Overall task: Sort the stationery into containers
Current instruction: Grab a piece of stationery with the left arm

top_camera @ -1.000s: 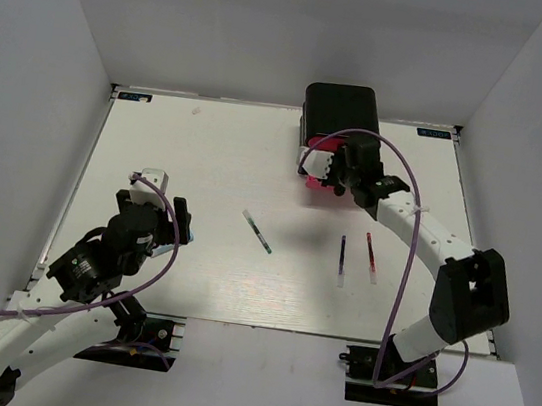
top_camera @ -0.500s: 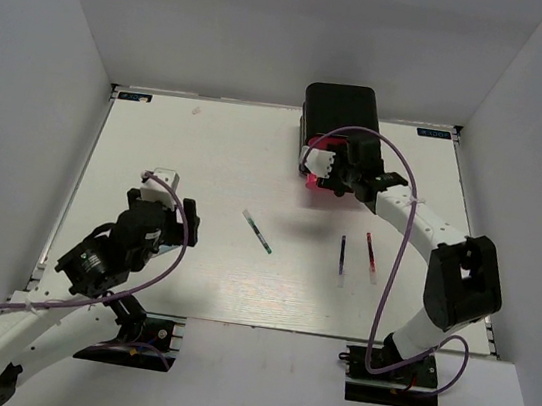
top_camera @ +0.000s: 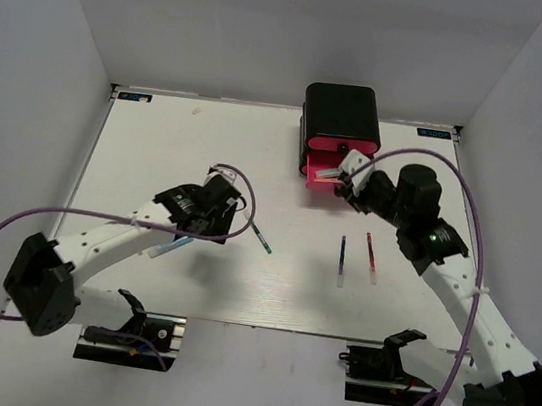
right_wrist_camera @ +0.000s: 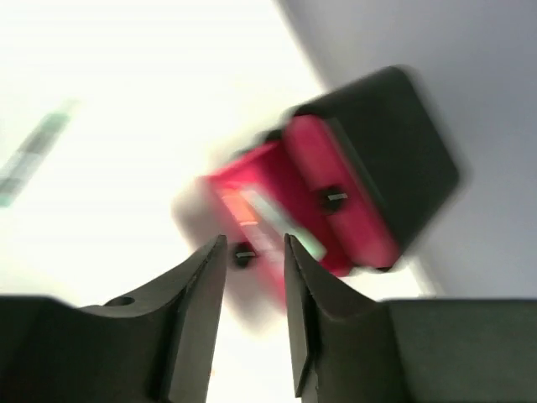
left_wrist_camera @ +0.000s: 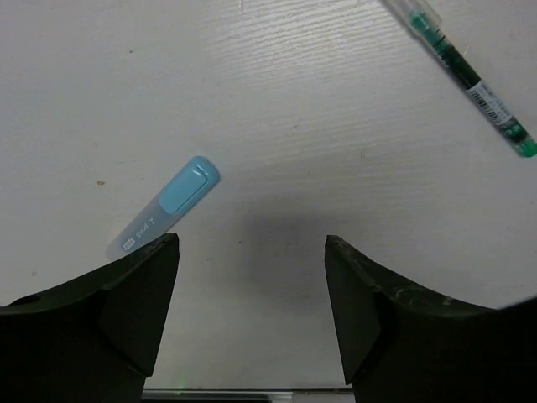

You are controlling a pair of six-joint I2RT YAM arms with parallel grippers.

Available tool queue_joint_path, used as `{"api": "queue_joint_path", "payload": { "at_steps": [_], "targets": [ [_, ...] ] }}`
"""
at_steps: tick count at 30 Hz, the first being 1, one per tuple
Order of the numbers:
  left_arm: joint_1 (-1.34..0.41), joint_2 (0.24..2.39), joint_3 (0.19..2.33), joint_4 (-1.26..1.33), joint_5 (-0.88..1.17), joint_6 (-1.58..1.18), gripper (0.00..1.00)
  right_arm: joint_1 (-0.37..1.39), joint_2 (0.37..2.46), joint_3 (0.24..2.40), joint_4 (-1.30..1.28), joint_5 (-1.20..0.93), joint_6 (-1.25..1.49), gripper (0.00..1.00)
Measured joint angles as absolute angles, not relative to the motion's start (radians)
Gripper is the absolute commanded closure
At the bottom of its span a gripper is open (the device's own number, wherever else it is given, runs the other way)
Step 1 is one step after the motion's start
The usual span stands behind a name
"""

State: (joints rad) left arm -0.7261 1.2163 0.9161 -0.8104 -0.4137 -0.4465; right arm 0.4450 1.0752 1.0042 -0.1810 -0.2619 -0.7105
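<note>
The left tool [left_wrist_camera: 252, 243] hovers wide open over the desk [left_wrist_camera: 294, 126]. The light blue marker [left_wrist_camera: 164, 208] lies slanted just ahead of one finger, the green pen [left_wrist_camera: 466, 71] farther off. The right tool [right_wrist_camera: 249, 242], narrow and empty, faces the open pink drawer [top_camera: 315, 174].

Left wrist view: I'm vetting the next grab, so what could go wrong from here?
The open left gripper hangs over the table with nothing between its fingers; shutting here would miss: the light blue marker and green pen lie off to either side. The pink drawer stands pulled out near the right gripper, which could knock it.
</note>
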Motion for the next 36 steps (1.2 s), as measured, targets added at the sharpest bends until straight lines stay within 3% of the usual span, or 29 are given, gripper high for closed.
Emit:
{"api": "queue_joint_path", "payload": {
  "at_steps": [10,21,25,26,28,36],
  "targets": [
    [-0.584,1.453,0.973,-0.838,-0.388,-0.197,0.09,0.445,0.898,0.73,-0.191,-0.419,-0.464,0.5],
    [-0.53,1.702,1.018,-0.855,-0.381,-0.057,0.09,0.433,0.749,0.612,-0.138,-0.436,-0.384,0.48],
    [-0.521,1.708,1.021,-0.861,-0.376,-0.05,0.16,0.427,0.714,0.592,-0.122,-0.433,-0.375,0.48],
    [-0.518,1.709,1.021,-0.862,-0.372,-0.049,0.24,0.426,0.708,0.59,-0.123,-0.432,-0.374,0.48],
    [-0.512,1.713,1.021,-0.86,-0.357,-0.047,0.3,0.422,0.702,0.586,-0.12,-0.43,-0.373,0.48],
    [-0.468,1.737,1.039,-0.875,-0.258,-0.016,0.36,0.411,0.676,0.573,-0.108,-0.428,-0.372,0.48]
  ]
}}
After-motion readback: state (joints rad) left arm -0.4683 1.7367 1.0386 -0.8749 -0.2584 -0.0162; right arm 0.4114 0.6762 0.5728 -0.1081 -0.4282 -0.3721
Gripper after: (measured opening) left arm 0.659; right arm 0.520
